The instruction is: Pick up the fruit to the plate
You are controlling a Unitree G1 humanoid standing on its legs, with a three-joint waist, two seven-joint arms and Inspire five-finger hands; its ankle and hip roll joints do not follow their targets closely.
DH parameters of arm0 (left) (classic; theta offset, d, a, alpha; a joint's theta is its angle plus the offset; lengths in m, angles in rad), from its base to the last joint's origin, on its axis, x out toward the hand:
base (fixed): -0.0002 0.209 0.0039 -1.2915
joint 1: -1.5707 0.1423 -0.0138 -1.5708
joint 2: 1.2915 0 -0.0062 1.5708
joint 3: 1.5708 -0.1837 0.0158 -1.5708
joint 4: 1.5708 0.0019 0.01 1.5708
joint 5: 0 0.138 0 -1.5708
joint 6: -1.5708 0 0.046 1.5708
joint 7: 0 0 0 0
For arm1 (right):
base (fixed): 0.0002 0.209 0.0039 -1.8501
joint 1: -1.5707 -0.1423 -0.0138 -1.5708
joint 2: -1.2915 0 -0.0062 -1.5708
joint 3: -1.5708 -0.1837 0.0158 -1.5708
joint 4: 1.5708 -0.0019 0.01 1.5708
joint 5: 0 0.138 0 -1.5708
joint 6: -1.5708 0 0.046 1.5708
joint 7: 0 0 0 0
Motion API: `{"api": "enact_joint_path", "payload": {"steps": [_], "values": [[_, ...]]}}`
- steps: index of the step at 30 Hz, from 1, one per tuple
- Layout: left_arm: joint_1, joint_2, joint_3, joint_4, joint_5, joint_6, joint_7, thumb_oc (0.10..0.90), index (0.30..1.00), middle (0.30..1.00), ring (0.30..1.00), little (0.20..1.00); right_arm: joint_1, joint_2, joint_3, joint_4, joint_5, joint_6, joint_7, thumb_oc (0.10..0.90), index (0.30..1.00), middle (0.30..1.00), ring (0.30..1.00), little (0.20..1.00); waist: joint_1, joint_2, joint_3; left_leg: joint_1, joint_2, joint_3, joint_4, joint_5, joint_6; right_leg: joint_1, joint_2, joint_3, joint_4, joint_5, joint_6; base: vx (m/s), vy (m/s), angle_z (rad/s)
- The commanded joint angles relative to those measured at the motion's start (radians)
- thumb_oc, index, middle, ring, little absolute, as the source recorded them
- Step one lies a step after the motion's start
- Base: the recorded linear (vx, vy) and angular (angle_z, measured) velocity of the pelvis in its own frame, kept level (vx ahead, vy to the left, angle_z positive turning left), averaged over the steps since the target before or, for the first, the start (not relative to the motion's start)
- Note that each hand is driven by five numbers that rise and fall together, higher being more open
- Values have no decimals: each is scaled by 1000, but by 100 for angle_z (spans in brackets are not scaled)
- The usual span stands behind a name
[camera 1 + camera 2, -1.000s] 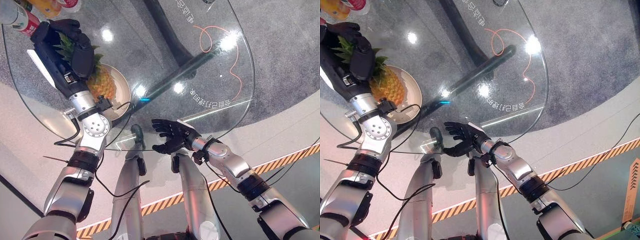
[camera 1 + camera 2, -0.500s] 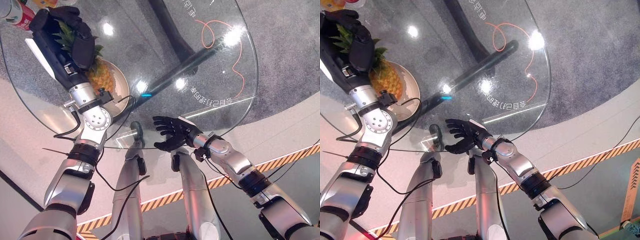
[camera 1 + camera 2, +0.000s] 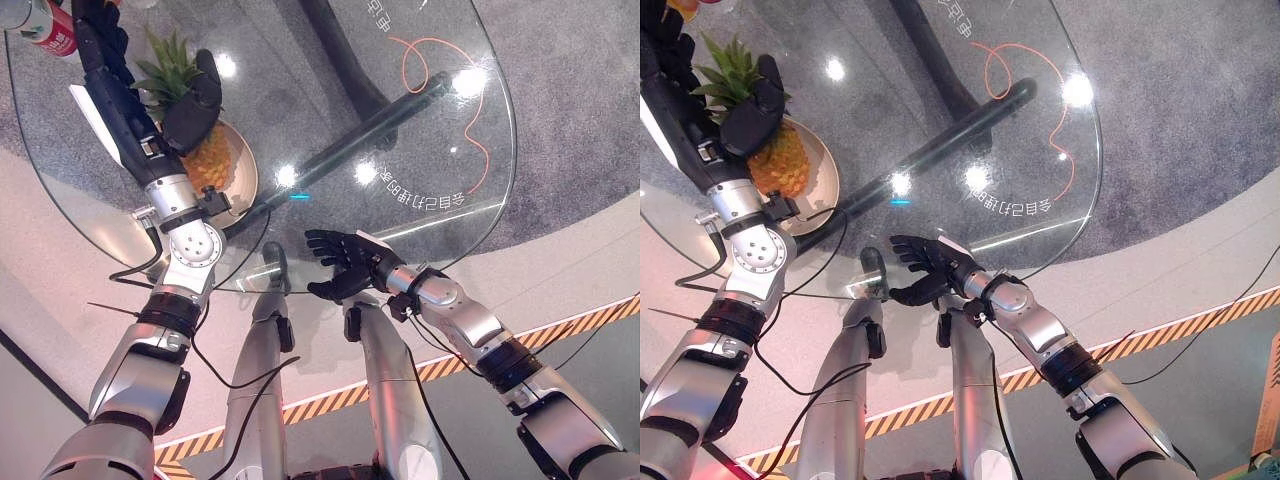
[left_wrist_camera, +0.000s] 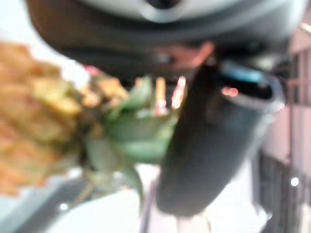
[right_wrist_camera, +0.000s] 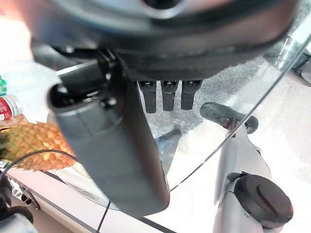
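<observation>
Nearby, a red-labelled bottle beyond the plated pineapple, left hand fingers spread, right hand fingers slack.

An orange-yellow pineapple with a green crown is being shown on a beige plate at ten o'clock on the clear glass table, beside the dark left hand, above grey speckled floor.

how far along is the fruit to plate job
Mostly done: the pineapple already lies on the plate on the glass table. In hand: nothing gripped; the left hand is open beside the pineapple's leaves, thumb spread away. The right hand hangs open at the table's near edge. Left: drawing the left hand clear.
</observation>
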Motion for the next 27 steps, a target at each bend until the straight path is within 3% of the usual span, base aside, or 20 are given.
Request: {"api": "enact_joint_path", "payload": {"steps": [1, 27], "values": [[-23, -29, 33, -65, 8, -77, -15, 800, 900, 900, 900, 900, 52, 8, -34, -118, -1, -36, 39, 800, 900, 900, 900, 900, 6, 49, -22, 46, -61, -21, 134, -133, 30, 68, 4, -70, -214, 223, 50, 0, 0, 0], [194, -43, 110, -125, -87, -51, -123, 800, 900, 900, 900, 900, 157, 19, -93, -147, -55, -52, 81, 800, 900, 900, 900, 900, 46, 82, -22, 160, -44, -31, 117, -120, 22, 178, -23, -104, -182, 178, 45, -9, -40, 3]]}}
